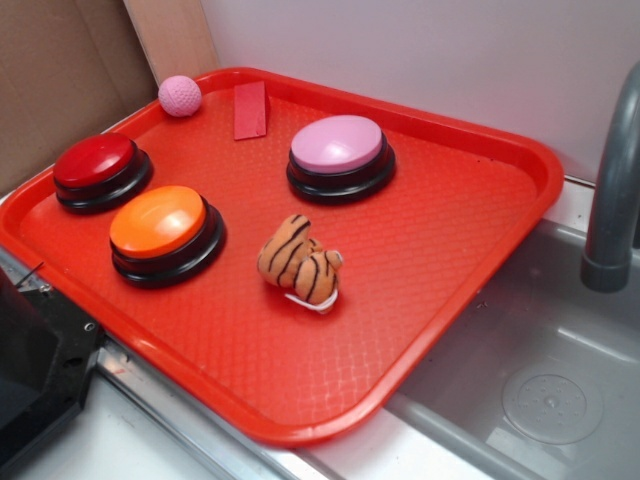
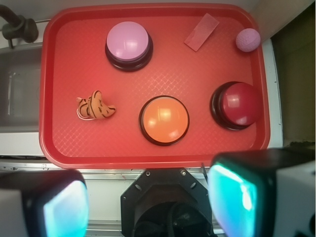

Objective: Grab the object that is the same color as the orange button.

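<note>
A small plush tiger (image 1: 300, 263), orange-tan with dark stripes and a white underside, lies on the red tray (image 1: 450, 260) just right of the orange button (image 1: 165, 232). In the wrist view the tiger (image 2: 96, 106) lies left of the orange button (image 2: 164, 120). My gripper (image 2: 148, 202) is high above the tray's near edge, over the robot's black base. Its jaws are wide open and empty, with the two teal pads (image 2: 66, 210) at the frame's bottom corners. The gripper itself does not show in the exterior view.
A pink-domed button (image 1: 340, 157), a red-domed button (image 1: 100, 170), a pink textured ball (image 1: 180, 96) and a flat red rectangular piece (image 1: 250, 110) also lie on the tray. A grey sink basin (image 1: 550, 380) with a faucet (image 1: 612, 190) lies right of the tray. The black robot base (image 1: 35, 370) stands at the tray's near-left edge.
</note>
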